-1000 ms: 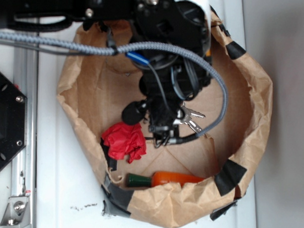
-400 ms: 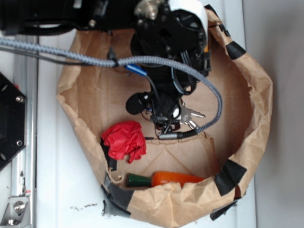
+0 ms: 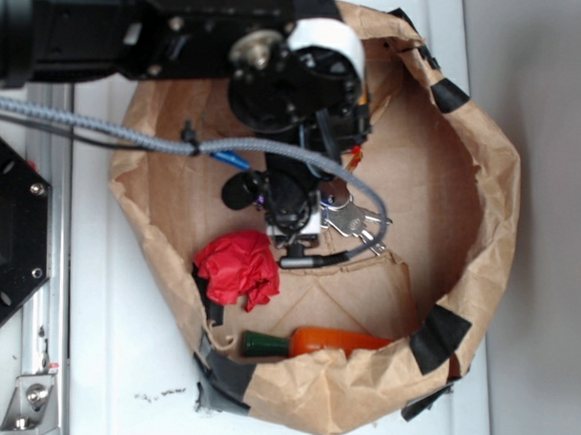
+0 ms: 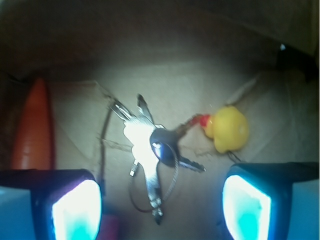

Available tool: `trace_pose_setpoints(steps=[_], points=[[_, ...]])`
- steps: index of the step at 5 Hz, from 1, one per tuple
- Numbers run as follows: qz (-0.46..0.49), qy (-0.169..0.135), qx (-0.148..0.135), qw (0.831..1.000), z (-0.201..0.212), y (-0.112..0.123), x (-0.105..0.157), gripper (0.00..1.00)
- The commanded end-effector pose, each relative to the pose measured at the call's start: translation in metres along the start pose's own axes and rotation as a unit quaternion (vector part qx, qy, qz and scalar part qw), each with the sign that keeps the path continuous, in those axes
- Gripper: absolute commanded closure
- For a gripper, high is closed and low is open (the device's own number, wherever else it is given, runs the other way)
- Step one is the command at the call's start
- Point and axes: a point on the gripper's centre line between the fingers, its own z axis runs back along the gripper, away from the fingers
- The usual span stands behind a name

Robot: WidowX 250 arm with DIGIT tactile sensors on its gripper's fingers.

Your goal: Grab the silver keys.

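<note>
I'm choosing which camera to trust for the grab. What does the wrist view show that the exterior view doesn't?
Only the wrist view shows the yellow rubber duck lying right beside the silver keys, and the open claw with its two pads wide either side of them. Only the exterior view shows the whole red cloth, the whole paper bag and the carrot's green end. Both show the keys and the orange carrot.

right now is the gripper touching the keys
Apart. The wrist view shows the gripper open, one finger at each lower corner, with bare cardboard between each finger and the keys lying in the gap.
</note>
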Motion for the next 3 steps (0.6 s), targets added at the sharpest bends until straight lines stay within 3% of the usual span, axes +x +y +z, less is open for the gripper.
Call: trace_pose_setpoints(steps=[1, 2, 3], points=[[-0.015, -0.021, 0.014, 1.000, 0.003, 0.006, 0.002, 0.00], [-0.003, 0.005, 0.016, 1.000, -0.011, 0.002, -0.001, 0.00], [0.029, 0.022, -0.013, 0.999, -0.026, -0.006, -0.002, 0.00]])
